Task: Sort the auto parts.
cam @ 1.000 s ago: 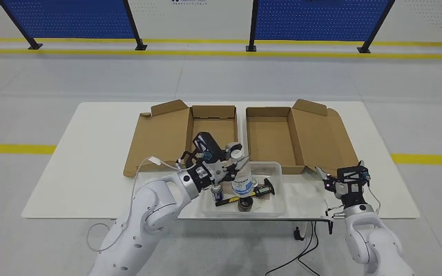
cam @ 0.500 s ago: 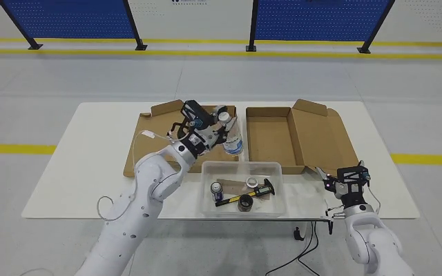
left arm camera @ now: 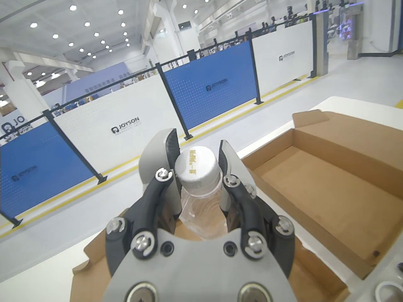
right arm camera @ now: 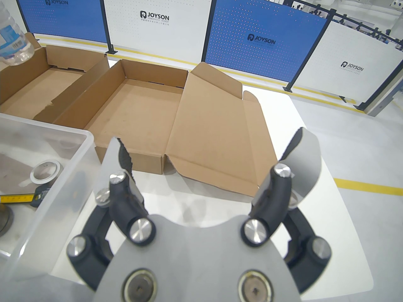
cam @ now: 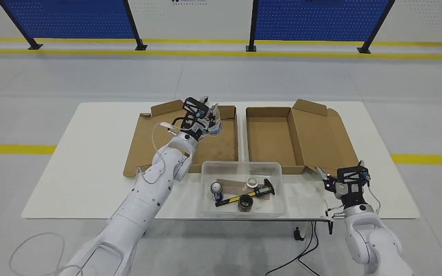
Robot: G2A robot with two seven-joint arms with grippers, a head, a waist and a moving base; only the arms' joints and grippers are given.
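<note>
Plastic, clear and thin-walled, the water bottle [left arm camera: 201,199] hangs over the left cardboard box [cam: 224,148], your left gripper [left arm camera: 196,155] clamped on its white-capped neck. Expect it to be light, slick and easily crushed, so that stiff neck looks the safest hold. Your right gripper [right arm camera: 210,146] rests spread wide beside the tray [right arm camera: 63,146]. The cap's gold print and the blue-white label go unquoted.

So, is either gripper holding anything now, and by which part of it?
The left gripper holds the clear bottle by its top, clamped around the white cap and neck. The right gripper is open and holds nothing.
</note>
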